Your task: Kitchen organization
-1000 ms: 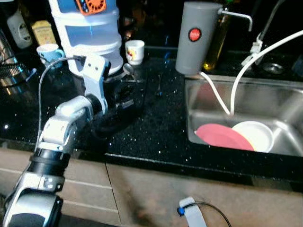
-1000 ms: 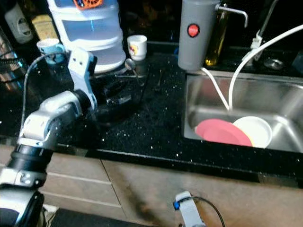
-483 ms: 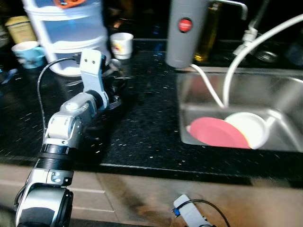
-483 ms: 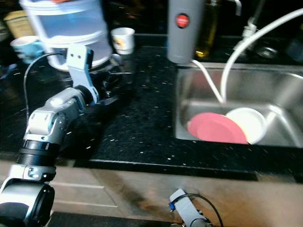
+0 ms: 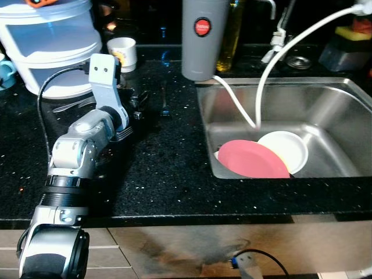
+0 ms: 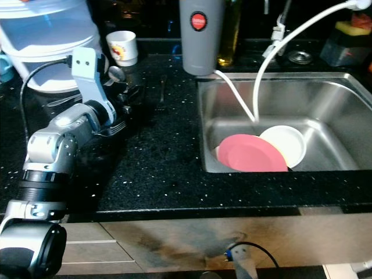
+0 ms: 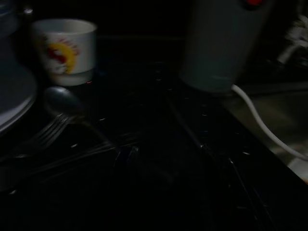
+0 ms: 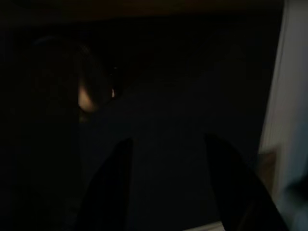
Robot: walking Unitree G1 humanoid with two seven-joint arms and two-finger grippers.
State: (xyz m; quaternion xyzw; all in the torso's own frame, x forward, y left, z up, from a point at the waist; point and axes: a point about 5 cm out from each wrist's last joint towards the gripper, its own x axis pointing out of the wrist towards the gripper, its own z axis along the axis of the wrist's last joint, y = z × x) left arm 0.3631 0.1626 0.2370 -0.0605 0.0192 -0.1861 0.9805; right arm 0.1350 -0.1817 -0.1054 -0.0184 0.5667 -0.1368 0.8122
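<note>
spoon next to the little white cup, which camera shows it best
The left wrist view: the spoon lies close up on the black counter beside the white cup, with a fork's tines just below its bowl. The right eye view shows its bowl small, by the left gripper; the left eye view barely shows it.

A grey cylindrical appliance point(image 5: 201, 36) with a round red label is standing at the back of the black speckled worktop point(image 5: 168, 168), with a bottle of yellow oil point(image 5: 231, 36) just behind it. A white hose point(image 5: 279, 61) is arching down into the steel sink point(image 5: 343, 122).
</note>
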